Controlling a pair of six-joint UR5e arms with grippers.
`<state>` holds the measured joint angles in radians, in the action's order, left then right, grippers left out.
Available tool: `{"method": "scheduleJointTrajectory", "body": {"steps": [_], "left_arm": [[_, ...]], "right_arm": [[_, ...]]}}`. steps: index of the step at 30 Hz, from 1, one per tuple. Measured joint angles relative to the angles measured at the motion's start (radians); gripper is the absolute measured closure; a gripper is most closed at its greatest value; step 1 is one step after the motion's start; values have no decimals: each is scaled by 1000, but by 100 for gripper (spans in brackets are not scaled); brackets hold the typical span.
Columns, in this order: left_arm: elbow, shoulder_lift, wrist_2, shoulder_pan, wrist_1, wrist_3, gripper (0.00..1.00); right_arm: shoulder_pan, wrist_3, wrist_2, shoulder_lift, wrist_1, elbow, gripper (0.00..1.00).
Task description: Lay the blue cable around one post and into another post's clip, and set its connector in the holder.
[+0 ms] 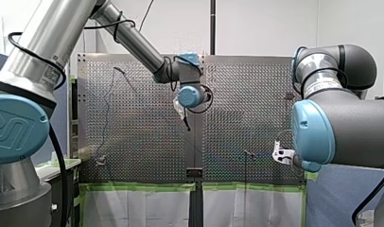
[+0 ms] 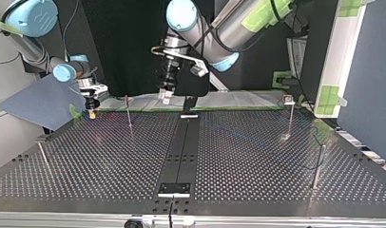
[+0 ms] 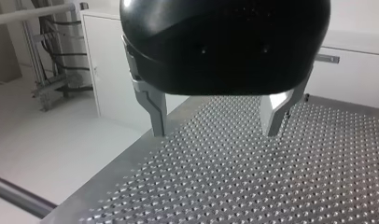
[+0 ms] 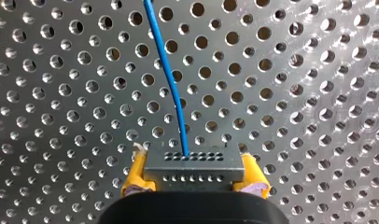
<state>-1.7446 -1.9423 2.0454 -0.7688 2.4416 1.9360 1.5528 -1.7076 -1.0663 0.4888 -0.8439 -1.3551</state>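
Perforated metal table, seen across from its near edge. Nearest, a dark strip runs down the middle away from the viewer, with a pale-edged plate at its near end. One thin post stands at the top view's right and another post at its left. Farther back stand a post topped by a clip at the right and a plain post left of the strip.

At the far edge, my right gripper hangs at the top view's left. Its yellow pads are closed on the grey connector, held over the table. The blue cable leaves the connector's upper row of holes and runs ahead over the perforations; its further course is too faint to follow. My left gripper, black with metal fingers, hangs near the strip's far end, spread wide with nothing between.
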Motion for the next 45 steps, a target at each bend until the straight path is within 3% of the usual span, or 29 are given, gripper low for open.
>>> {"method": "scheduleJointTrajectory", "body": {"steps": [9, 25, 36, 45], "left_arm": [[-81, 81, 18, -5, -16, 0, 0], [-216, 207, 14, 5, -138, 23, 0], [-315, 209, 11, 8, -143, 23, 0], [-395, 163, 6, 11, -175, 22, 0]], "right_arm": [[0, 0, 0, 0, -1, 0, 100], [8, 0, 0, 0, -2, 0, 100], [11, 0, 0, 0, -2, 1, 100], [14, 0, 0, 0, -2, 1, 100]]}}
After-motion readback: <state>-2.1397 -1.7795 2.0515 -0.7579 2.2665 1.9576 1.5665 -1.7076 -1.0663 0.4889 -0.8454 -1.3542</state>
